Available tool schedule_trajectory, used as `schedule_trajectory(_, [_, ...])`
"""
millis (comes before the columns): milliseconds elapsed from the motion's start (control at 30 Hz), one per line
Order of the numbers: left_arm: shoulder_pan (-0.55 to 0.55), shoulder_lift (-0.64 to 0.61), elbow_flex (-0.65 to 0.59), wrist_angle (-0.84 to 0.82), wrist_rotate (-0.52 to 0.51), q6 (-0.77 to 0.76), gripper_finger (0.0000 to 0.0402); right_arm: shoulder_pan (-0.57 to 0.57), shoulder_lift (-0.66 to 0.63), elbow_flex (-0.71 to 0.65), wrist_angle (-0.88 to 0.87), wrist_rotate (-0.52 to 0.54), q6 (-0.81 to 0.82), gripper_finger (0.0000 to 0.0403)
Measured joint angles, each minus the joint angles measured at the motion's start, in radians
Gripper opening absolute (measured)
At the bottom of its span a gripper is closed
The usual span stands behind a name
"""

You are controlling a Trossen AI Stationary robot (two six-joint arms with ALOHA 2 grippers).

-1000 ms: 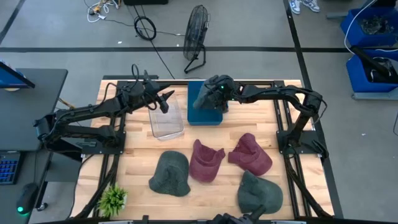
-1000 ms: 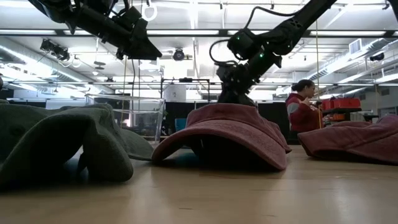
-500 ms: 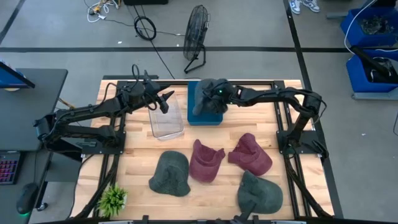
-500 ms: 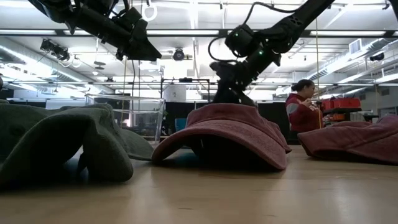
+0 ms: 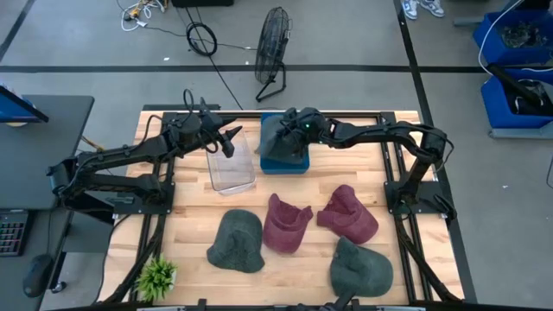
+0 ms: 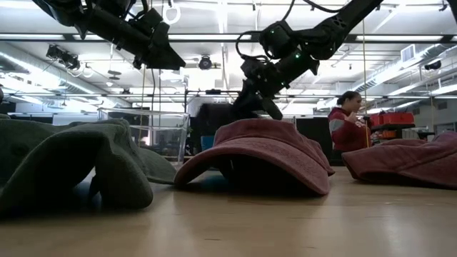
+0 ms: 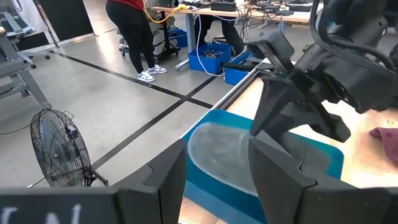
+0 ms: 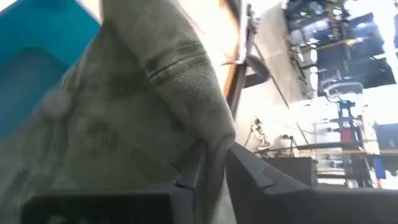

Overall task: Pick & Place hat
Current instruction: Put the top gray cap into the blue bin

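Observation:
My right gripper [image 5: 296,126] is over the blue bin [image 5: 299,163] at the table's far middle, holding a grey-green hat [image 5: 275,138] that hangs over the bin. The left wrist view shows the hat [image 7: 227,149] held over the bin [image 7: 329,155] by the right gripper [image 7: 292,102]. My left gripper [image 5: 227,138] hangs open above the clear container [image 5: 232,166], touching nothing. Two maroon hats [image 5: 287,223] [image 5: 348,213] and two green hats [image 5: 236,240] [image 5: 361,268] lie flat on the table's near half. My right gripper pinches a fold of the grey-green hat's cloth [image 8: 208,146] between its two fingers [image 8: 252,174], coming from above and slanting toward the table's left. The hat hangs slack below the fingers, and its lower part [image 7: 211,146] hangs over the blue bin.
The clear container stands left of the blue bin, close to it. A potted plant [image 5: 157,276] sits at the near left corner. A fan [image 5: 273,52] stands on the floor beyond the far edge. A person [image 6: 348,121] is in the room behind the table.
My right gripper has shifted slightly toward the table's left and far edge and has tipped, opening slightly with the hat still between its fingers. The grey-green hat has swung leftward and risen above the blue bin.

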Motion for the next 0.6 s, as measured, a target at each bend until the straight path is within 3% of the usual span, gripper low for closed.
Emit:
schedule_trajectory(133, [0.0,0.0,0.0,-0.006,0.0,0.0,0.0177,0.006,-0.004,0.0,-0.012,0.084,0.021,0.0109])
schedule_trajectory(233, [0.0,0.0,0.0,-0.03,0.0,0.0,0.0177,0.01,-0.004,0.0,-0.06,0.21,0.015,0.0128])
schedule_trajectory(367, [0.0,0.0,0.0,-0.064,0.0,-0.001,0.0177,0.017,-0.004,0.0,-0.146,0.323,0.009,0.0137])
schedule_trajectory(467, [0.0,0.0,0.0,-0.081,0.0,-0.001,0.0177,0.031,-0.004,0.0,-0.133,0.314,0.0,0.0137])
schedule_trajectory(600, [0.0,0.0,0.0,-0.082,0.0,-0.003,0.0177,0.056,-0.004,0.0,-0.039,0.143,0.007,0.0133])
